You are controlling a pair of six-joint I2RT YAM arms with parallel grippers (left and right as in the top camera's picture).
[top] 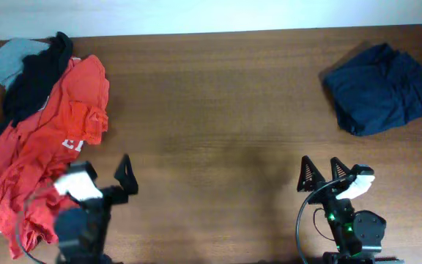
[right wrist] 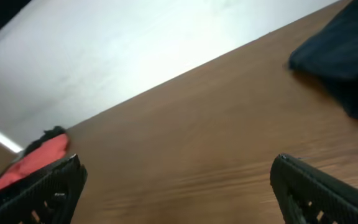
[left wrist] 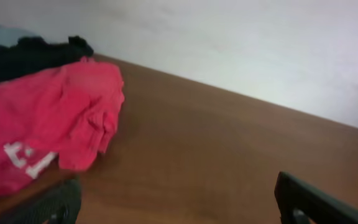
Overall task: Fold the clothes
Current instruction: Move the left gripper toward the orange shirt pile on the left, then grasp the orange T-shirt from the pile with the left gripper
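Observation:
The clothes lie in two places. At the table's left a crumpled heap holds an orange-red T-shirt (top: 50, 139) with white lettering (left wrist: 30, 158), a black piece (top: 39, 77) and a grey-blue piece (top: 13, 59). A navy piece (top: 383, 88) lies bunched at the back right, also visible in the right wrist view (right wrist: 347, 56). My left gripper (top: 102, 178) hovers just right of the heap's near end, open and empty (left wrist: 179, 205). Near the front edge my right gripper (top: 323, 173) stands open over bare wood (right wrist: 179, 186), well short of the navy piece.
The brown wooden table (top: 218, 110) ends at a white wall (top: 211, 15) along the back. The heap lies on the table's left side. A black cable (top: 302, 213) loops beside the right arm's base.

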